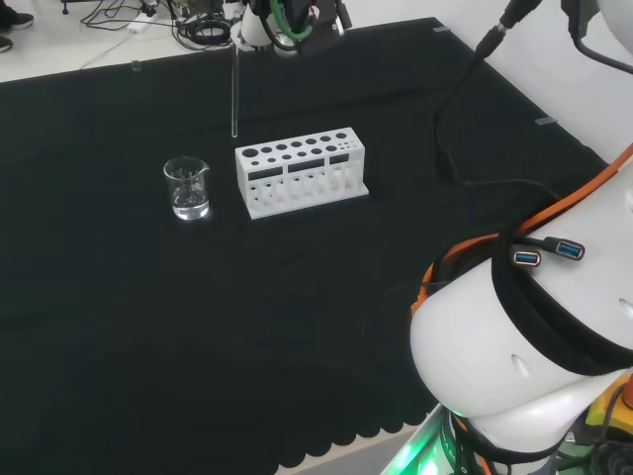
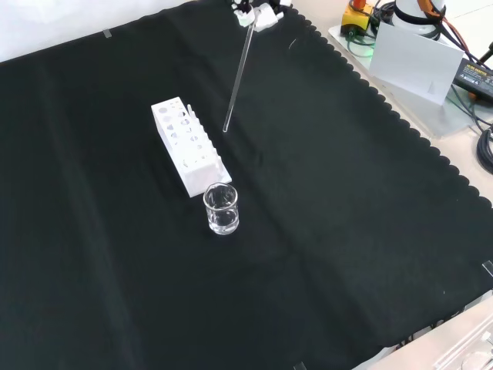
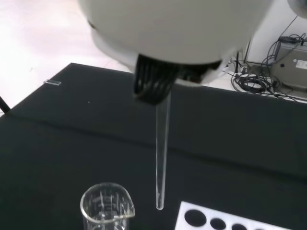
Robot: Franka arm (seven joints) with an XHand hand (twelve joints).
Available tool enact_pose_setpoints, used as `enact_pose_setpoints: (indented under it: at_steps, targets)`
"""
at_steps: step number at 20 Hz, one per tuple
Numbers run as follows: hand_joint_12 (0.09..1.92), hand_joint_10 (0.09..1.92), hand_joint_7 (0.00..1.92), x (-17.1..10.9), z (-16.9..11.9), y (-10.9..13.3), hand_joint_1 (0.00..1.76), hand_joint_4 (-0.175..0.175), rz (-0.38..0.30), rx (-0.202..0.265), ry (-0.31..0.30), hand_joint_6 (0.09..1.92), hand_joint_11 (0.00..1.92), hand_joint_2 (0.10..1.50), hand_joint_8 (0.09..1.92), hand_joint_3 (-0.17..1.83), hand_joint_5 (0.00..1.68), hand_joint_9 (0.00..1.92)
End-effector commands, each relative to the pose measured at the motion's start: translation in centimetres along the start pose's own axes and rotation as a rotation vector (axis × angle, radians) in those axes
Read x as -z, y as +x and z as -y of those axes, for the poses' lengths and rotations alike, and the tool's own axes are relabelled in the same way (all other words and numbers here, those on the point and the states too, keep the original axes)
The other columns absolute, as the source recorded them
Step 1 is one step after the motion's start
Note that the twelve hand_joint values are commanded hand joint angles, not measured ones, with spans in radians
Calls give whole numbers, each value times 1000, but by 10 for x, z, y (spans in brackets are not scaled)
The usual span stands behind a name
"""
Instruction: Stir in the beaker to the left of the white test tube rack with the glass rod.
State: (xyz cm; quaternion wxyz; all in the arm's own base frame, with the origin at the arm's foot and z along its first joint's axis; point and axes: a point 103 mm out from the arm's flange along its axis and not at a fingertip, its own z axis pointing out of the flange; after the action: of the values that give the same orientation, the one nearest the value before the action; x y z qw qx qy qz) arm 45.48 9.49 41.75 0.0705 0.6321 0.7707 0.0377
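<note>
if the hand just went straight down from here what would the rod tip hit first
Probably the black cloth between the beaker and the white test tube rack, not the beaker. The glass rod in the hand hangs beside both; depth unclear.

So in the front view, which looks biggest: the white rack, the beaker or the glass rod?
1. Glass rod: longest, though thinnest.
2. White rack: bulkiest.
3. Beaker: smallest.
The rod hangs above the cloth, so nearness may flatter it.

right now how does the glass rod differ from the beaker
The glass rod is long, thin and held in the air by the hand; the beaker is short, wide and stands on the cloth. The beaker holds a little clear liquid; the rod hangs outside it. Both are clear.
</note>
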Motion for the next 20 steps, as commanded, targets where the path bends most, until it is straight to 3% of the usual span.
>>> enact_pose_setpoints:
  at_steps: [1,9,20]
  targets:
    - [827,240,1498,3,-13,9,1340,-175,-11,48,2,537,1683,407,475,995,1427,1905]
    - [827,239,1497,-6,-34,37,1340,-175,-35,110,-9,538,1682,406,477,995,1426,1905]
    - [829,238,1496,-24,-62,57,1340,-175,-58,174,18,541,1683,406,479,996,1425,1905]
